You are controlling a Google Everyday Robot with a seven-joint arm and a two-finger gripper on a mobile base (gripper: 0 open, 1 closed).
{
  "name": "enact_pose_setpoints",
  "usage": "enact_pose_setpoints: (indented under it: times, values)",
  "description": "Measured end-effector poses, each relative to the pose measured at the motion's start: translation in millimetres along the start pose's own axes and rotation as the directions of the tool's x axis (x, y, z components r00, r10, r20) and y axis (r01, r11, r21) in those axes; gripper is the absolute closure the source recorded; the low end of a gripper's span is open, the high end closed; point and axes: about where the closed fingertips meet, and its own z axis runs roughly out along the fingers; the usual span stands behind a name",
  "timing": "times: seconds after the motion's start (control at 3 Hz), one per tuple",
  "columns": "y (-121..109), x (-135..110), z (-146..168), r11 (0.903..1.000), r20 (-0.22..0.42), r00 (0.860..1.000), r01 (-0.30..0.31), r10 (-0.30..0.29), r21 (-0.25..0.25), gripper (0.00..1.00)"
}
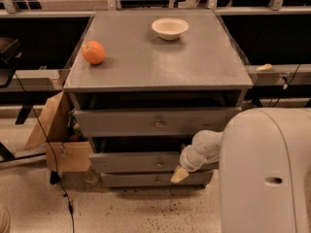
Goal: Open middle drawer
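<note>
The grey cabinet (pixel 155 67) has three drawer fronts. The middle drawer (pixel 131 162) is the mid-sized front, with a small round metal knob (pixel 159 163). It sits a little further out than the thin bottom drawer (pixel 141 180). My gripper (pixel 179 174), with a cream tip on a white wrist, is low against the cabinet front. It is just right of and below the knob, at the middle drawer's lower edge. It is not on the knob.
An orange (pixel 93 52) and a white bowl (pixel 169 28) rest on the cabinet top. The tall top drawer (pixel 121 123) is above. A cardboard box (pixel 60 144) and a black cable (pixel 58 178) are at the left. My white arm (pixel 265 174) fills the lower right.
</note>
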Motion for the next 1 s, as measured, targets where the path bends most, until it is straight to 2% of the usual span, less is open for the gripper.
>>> enact_pose_setpoints:
  times: [1.0]
  values:
    - [-4.2, -7.8, -15.9, 1.0, -0.001, 1.0, 0.0, 0.0, -0.001, 0.95]
